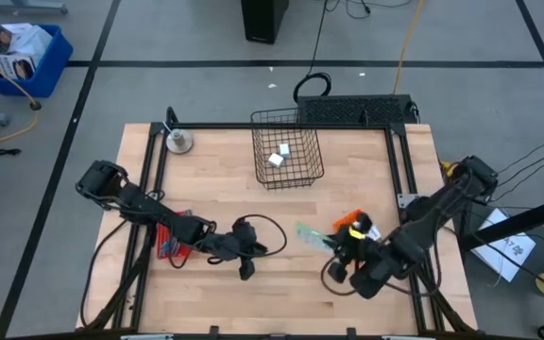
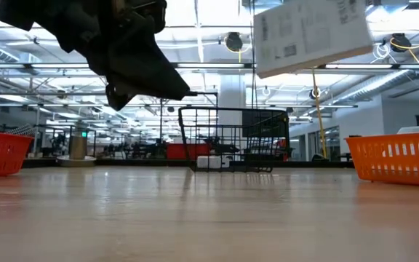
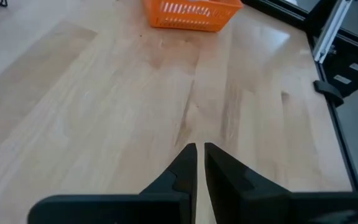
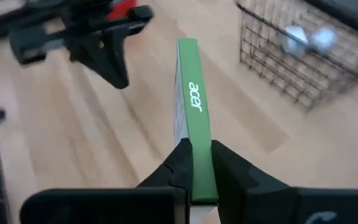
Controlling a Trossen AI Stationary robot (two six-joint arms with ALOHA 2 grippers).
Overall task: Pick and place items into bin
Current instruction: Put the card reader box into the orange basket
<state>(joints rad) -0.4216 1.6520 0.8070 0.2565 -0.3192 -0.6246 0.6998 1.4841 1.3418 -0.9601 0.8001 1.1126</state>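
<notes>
My right gripper (image 4: 197, 146) is shut on a flat white card-like box with a green edge marked "acer" (image 4: 191, 87), which sits right of the table's middle in the high view (image 1: 310, 233). In the low view its white face with black print (image 2: 311, 33) hangs high above the table. The black wire bin (image 1: 256, 151) stands at the far middle with small white blocks (image 1: 280, 156) on its floor. My left gripper (image 3: 200, 148) is shut on nothing, hovering over bare wood left of centre (image 1: 246, 271). Other items are in view. My right gripper pinches the box between its two fingers, across the green edge at the end nearest the wrist (image 4: 199, 134). The box runs straight out past the fingertips (image 4: 219, 152) toward the table's middle. It is lifted clear of the table.
An orange basket (image 1: 352, 223) sits by the right arm and a red one (image 1: 171, 241) under the left arm. A round metal object (image 1: 178, 142) stands at the far left corner. A black cable (image 1: 272, 231) loops near the left gripper. Bare wood lies in the middle.
</notes>
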